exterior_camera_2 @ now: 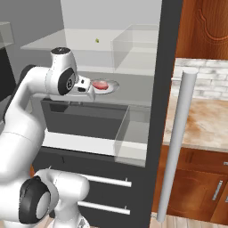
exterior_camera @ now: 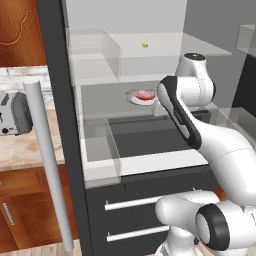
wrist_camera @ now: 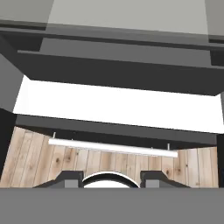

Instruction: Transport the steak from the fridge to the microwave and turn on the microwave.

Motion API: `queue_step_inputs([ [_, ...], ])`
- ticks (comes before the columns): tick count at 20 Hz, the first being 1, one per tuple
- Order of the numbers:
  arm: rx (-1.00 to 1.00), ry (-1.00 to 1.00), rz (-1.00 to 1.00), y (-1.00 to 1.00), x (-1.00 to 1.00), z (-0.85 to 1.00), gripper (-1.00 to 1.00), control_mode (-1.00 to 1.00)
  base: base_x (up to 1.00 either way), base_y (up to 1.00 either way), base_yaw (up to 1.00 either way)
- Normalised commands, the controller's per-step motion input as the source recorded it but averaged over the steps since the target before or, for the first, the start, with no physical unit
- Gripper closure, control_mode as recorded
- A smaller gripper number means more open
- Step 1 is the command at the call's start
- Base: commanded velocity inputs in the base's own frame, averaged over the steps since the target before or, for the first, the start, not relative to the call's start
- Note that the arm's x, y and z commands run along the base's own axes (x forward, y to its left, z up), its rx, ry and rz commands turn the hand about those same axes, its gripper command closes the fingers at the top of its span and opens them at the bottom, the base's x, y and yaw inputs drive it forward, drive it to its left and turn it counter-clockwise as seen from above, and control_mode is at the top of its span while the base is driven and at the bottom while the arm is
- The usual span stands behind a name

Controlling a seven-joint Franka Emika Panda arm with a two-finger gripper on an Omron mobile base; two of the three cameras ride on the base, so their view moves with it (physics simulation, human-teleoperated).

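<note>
In a rendered kitchen, the fridge (exterior_camera: 75,150) stands open before a white Franka arm, its long silver bar handle (exterior_camera: 47,165) hanging on the swung-out door well to the gripper's left in the left base view. Further left still, a grey toaster (exterior_camera: 12,114) sits on a marbled countertop (exterior_camera: 30,147) above wooden cabinets (exterior_camera: 25,210). Inside the fridge, clear glass shelves and a clear bin (exterior_camera: 100,145) frame a middle shelf where the steak (exterior_camera: 145,95), a small pinkish-red slab, lies on a round white plate (exterior_camera: 134,98). The arm's hand reaches in at that shelf level, and the plate and steak sit just beside it, toward the fridge's back wall. A tiny green item (exterior_camera: 145,45) rests on the shelf above the hand. Below the hand, two fridge drawers carry silver pulls (exterior_camera: 131,203).

From the right base view, the gripper (exterior_camera_2: 87,91) is level with the plate's near rim, the steak (exterior_camera_2: 100,84) just beyond it; whether anything touches cannot be told. In the hand view the two dark finger tips (wrist_camera: 66,178) rise apart at the bottom edge, the jaws spread with nothing between them, looking down the fridge front at a drawer pull (wrist_camera: 113,148) and pale wood flooring (wrist_camera: 35,157)
</note>
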Motion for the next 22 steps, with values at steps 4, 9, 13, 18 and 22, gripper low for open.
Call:
queue_step_inputs([
  [4,0.00,0.00,0.00,0.00,-0.03,-0.03,-1.00,-1.00,0.00,0.00,0.00],
  [9,0.00,-0.26,-0.02,0.08,0.00,0.10,-1.00,-1.00,0.00,0.00,0.00],
  [13,0.00,-0.17,-0.01,0.03,0.00,0.23,-1.00,-1.00,0.00,0.00,0.00],
  [18,0.00,-0.02,-0.01,0.00,0.03,0.24,-1.00,-1.00,0.00,0.00,0.00],
  [22,-0.01,-0.15,0.00,0.00,0.11,0.21,-1.00,-1.00,0.00,0.00,0.00],
])
